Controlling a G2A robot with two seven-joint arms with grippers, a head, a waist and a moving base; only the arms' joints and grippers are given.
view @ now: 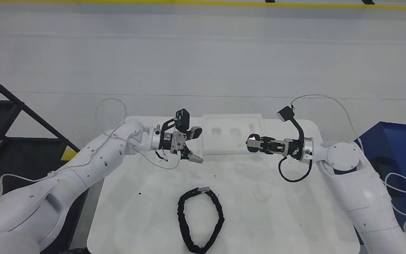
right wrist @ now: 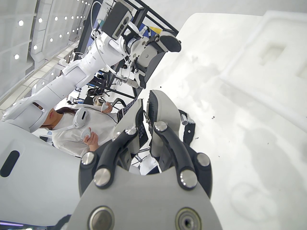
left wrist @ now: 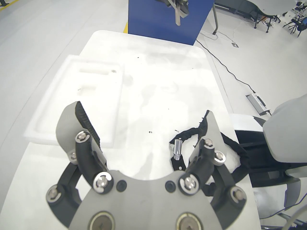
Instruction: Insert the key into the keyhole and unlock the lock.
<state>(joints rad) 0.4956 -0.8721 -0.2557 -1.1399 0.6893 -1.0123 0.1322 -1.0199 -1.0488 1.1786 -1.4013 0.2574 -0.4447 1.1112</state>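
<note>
R tool [right wrist: 145, 106]: pinched shut on the key [left wrist: 178, 17], blade poking out past the pads. It is held up in the air over the far edge of the desk [view: 285, 216].

L tool [left wrist: 144, 111]: wide open, nothing in it. It is raised too, toward the far-left corner, facing the R tool across a gap.

Below them, about mid-desk and nearer the robot-side edge, is the lock [view: 181, 216]. It is a black sleeved loop lying flat, w/ its metal cylinder end [left wrist: 178, 148] toward the tools. Neither tool touches it.

A white foam tray [view: 231, 119] sits along the far edge, under/behind both tools.

Progress, my read:
- Key pickup is done.
- Not yet done: lock steadied, key lined up w/ keyhole (too small to make out), insertion, turn.
- Loop looks closed, so prob. locked.
- Early stage, most of the job is left.
</note>
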